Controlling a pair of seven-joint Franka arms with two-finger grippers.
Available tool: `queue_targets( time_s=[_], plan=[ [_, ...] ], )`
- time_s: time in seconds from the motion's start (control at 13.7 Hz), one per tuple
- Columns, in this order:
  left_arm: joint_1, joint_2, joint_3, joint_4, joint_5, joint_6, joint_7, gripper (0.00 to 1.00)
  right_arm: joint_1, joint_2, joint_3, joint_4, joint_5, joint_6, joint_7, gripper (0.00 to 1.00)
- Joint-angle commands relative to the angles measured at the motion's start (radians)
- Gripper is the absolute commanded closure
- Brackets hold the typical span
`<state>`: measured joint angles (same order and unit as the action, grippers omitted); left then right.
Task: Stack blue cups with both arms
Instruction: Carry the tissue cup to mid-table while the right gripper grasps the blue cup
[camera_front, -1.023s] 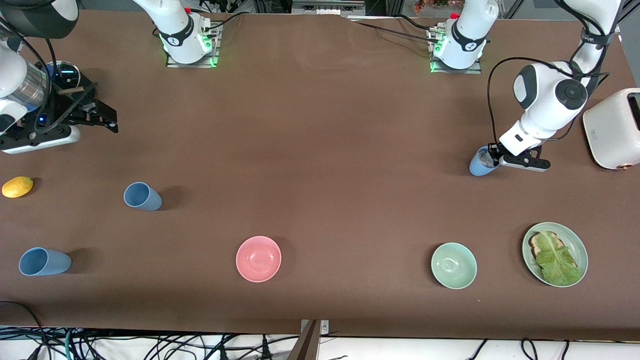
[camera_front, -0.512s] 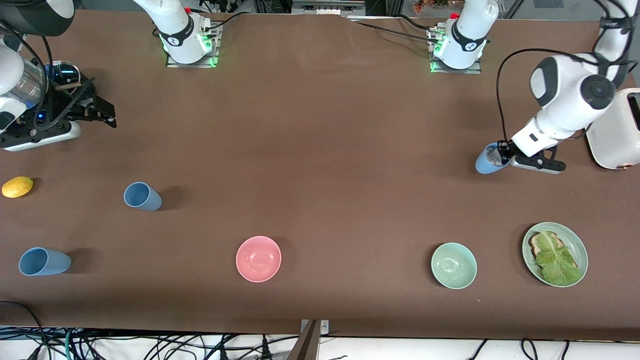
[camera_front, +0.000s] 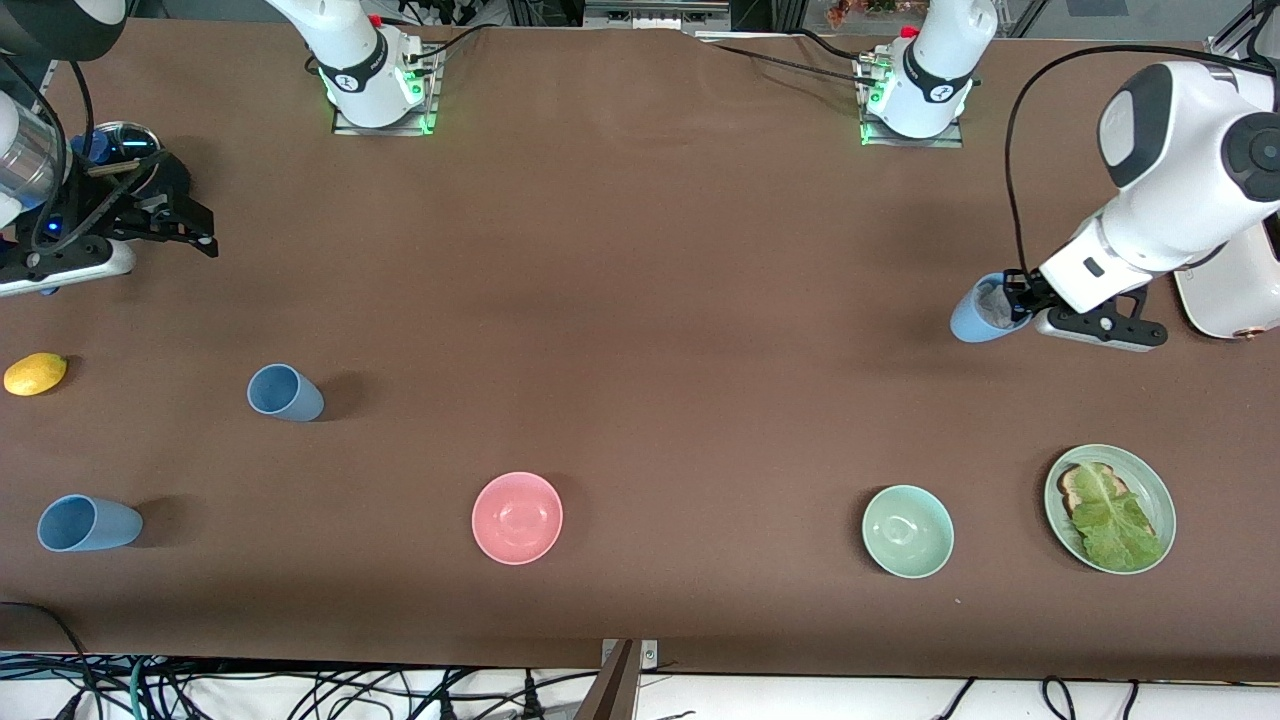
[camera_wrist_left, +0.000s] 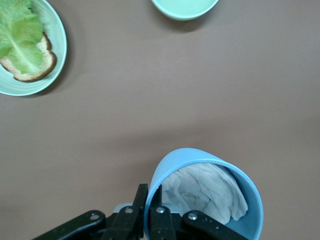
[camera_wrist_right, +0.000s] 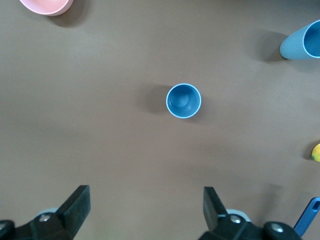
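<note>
Jaws of the left gripper (camera_wrist_left: 148, 216) pinch the rim of a paper-stuffed blue cup (camera_front: 980, 313), lifted above the bench (camera_front: 640, 300) for stacking, while the right gripper (camera_wrist_right: 145, 206) hangs wide open high above the bench, back from the two other blue cups (camera_front: 285, 391) at its end, almost still.

Left gripper (camera_wrist_left: 149, 217) pinches the rim of a blue cup (camera_wrist_left: 200, 165) holding crumpled white paper (camera_wrist_left: 205, 192); plate (camera_wrist_left: 59, 60) and green bowl (camera_wrist_left: 182, 11) lie well apart from it.
</note>
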<state>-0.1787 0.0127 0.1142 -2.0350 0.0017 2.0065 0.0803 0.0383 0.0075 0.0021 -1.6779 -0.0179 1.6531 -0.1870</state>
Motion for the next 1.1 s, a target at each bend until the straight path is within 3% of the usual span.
queue_targets(
  time_s=[0.0, 0.15, 0.51, 1.02],
  plan=[
    [-0.015, 0.039, -0.080, 0.097, -0.009, -0.063, -0.173, 1.00, 0.002, -0.009, -0.002, 0.026, 0.012, -0.024, 0.020, 0.00],
    [-0.022, 0.058, -0.163, 0.137, -0.009, -0.075, -0.334, 1.00, -0.003, 0.008, -0.004, 0.047, 0.012, -0.030, 0.018, 0.00],
    [-0.103, 0.133, -0.290, 0.225, -0.043, -0.075, -0.718, 1.00, -0.003, 0.009, -0.005, 0.046, 0.010, -0.064, 0.021, 0.00],
    [-0.324, 0.305, -0.306, 0.386, -0.055, -0.063, -1.144, 1.00, -0.002, 0.028, -0.004, 0.046, 0.009, -0.064, 0.015, 0.00]
  ],
)
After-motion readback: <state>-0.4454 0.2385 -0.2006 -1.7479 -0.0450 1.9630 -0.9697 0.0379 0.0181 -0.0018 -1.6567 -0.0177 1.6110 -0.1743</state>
